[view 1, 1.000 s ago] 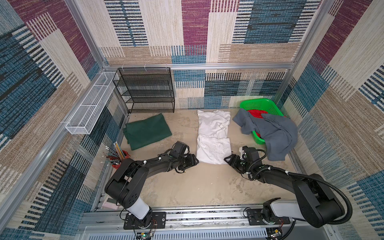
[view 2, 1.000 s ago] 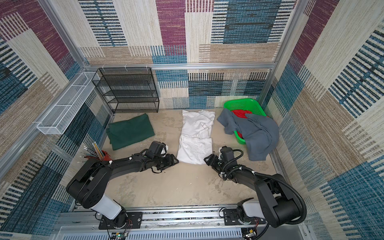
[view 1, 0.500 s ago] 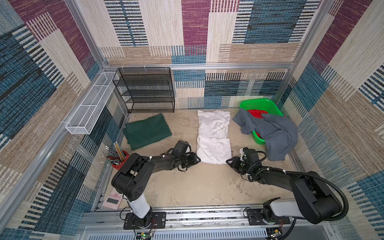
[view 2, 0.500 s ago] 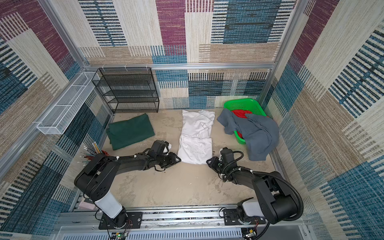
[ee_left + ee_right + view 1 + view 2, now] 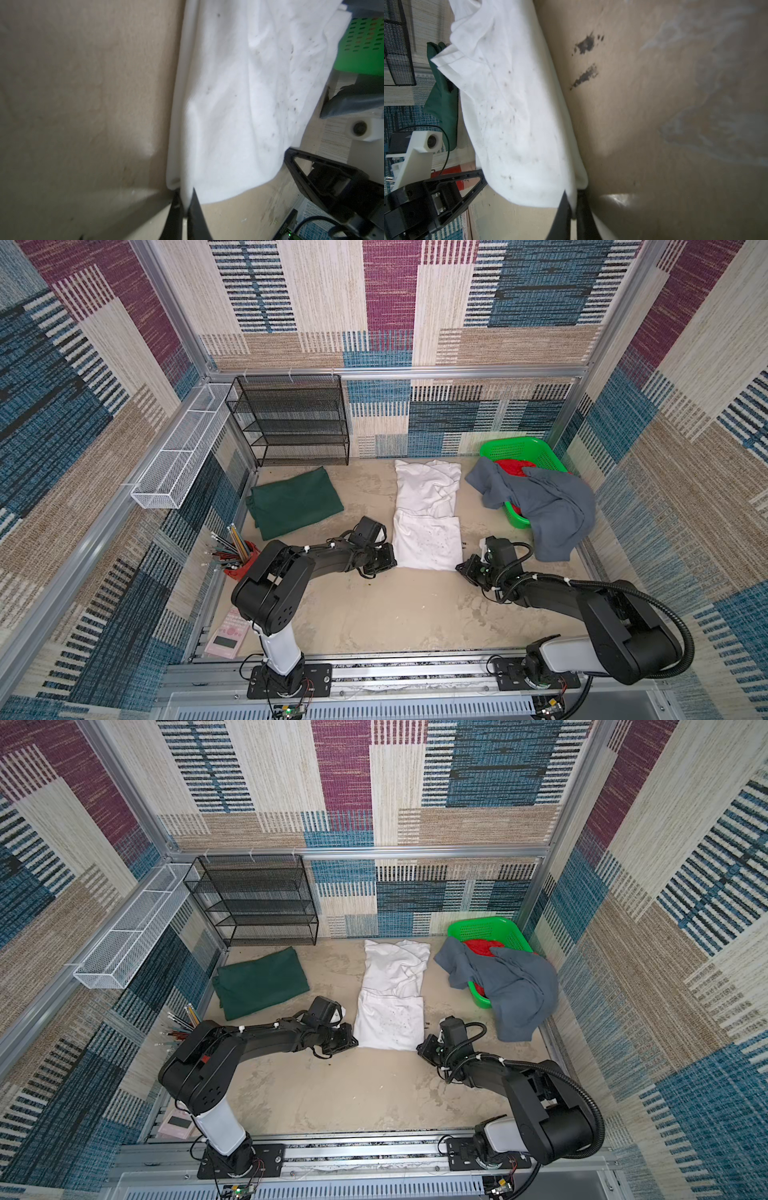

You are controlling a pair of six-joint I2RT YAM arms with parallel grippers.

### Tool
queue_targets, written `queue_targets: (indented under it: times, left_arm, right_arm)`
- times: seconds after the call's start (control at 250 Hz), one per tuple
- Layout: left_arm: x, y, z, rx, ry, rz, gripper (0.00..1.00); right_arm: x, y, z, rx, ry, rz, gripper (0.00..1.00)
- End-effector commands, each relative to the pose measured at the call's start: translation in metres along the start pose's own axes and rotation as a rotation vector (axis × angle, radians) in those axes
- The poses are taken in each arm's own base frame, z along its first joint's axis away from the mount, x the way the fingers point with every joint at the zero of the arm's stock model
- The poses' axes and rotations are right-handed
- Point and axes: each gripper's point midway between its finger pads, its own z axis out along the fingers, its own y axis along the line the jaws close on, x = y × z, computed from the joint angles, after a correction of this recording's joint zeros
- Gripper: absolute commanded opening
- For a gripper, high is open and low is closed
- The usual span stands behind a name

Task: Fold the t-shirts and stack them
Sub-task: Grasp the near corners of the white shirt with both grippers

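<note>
White tee point(image 5: 427, 526) lies mid-table as a long strip running near to far. The near half is flat with faint dark specks showing through, and the far half is rumpled.

Left gripper point(image 5: 185, 200) is pinched tight on the near-left corner of the hem — white cloth shows between the jaws in the left wrist view. Right gripper point(image 5: 572, 200) is clamped the same way on the near-right corner, with a fold of fabric squeezed between the jaws. Both sit low against the table point(image 5: 374, 614).

Dark green tee point(image 5: 293, 502) is already folded, far left. Slate grey tee point(image 5: 548, 510) is unfolded, draped over the green basket point(image 5: 525, 448) at far right.

Step in hand, by my reading: the crosswise fold of the white tee, near hem to far end.

The next move calls for both arms to lift together, hold the hem taut and level, carry it away over the strip and lay it square on the far edge — an uneven lift would likely skew the fold.
</note>
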Motion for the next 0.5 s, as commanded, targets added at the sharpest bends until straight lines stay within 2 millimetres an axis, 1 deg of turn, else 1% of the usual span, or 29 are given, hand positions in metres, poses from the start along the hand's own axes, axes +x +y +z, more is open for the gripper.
queue_targets:
  times: [0.0, 0.096, 0.24, 0.496]
  left_arm:
    - [0.001, 0.002, 0.0, -0.022, 0.014, 0.039, 0.0]
    - [0.0, 0.002, -0.001, -0.031, 0.013, 0.043, 0.0]
    - [-0.002, 0.0, -0.006, -0.033, 0.001, 0.054, 0.0]
    - [-0.005, -0.01, -0.018, -0.008, -0.022, 0.068, 0.0]
  right_arm:
    - [0.007, -0.01, 0.003, 0.043, 0.037, -0.002, 0.0]
    - [0.007, -0.007, 0.004, 0.038, 0.046, -0.017, 0.0]
    - [0.005, -0.003, 0.0, 0.026, 0.032, -0.035, 0.0]
    - [-0.001, 0.014, -0.012, -0.021, 0.007, -0.088, 0.0]
